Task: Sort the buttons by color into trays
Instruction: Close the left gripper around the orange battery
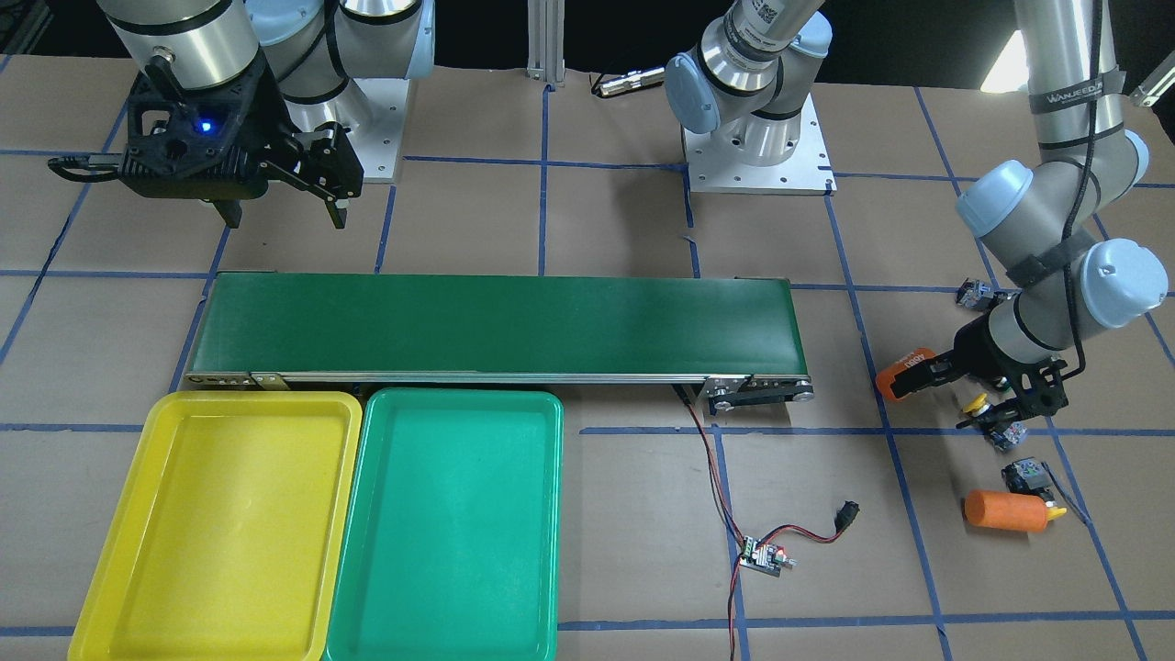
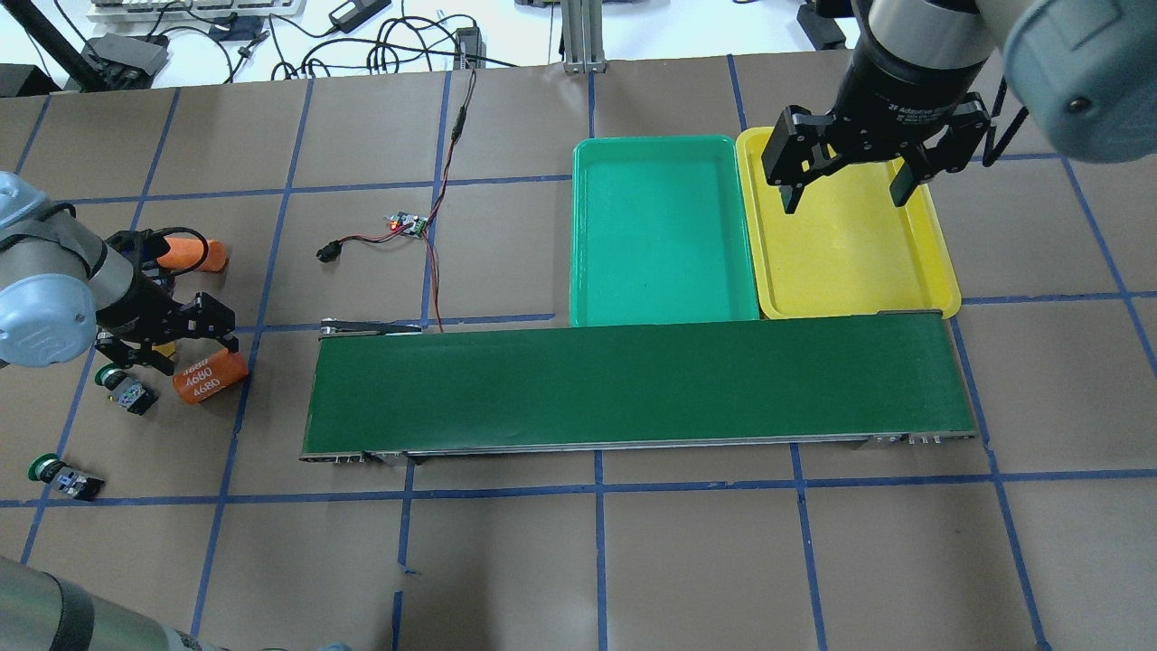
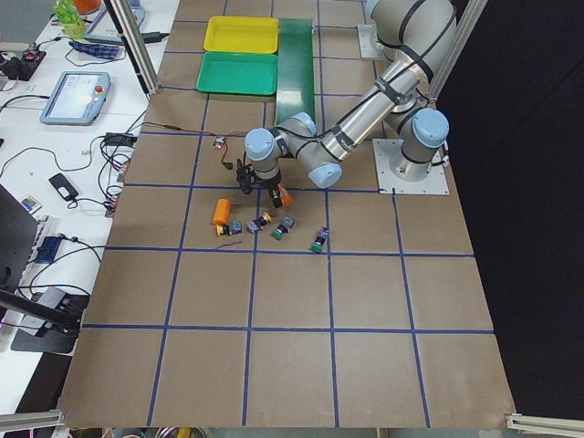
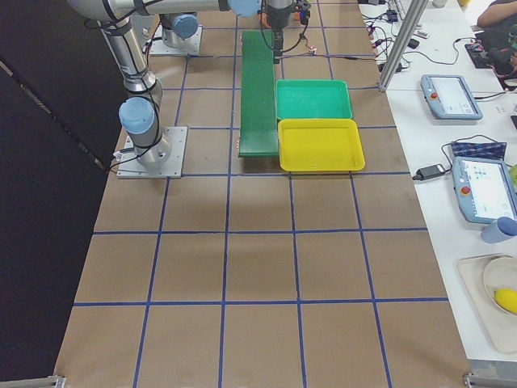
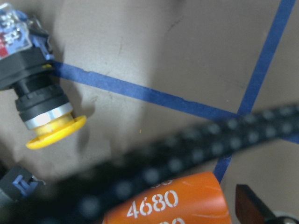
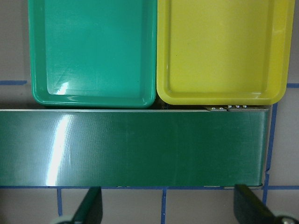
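Nearby, a yellow-capped, black-bodied button (image 5: 41, 105) lies sideways by the left end effector (image 2: 183, 347), spread wide.

Yellow button (image 5: 42, 107) near orange cylinder (image 5: 168, 203)
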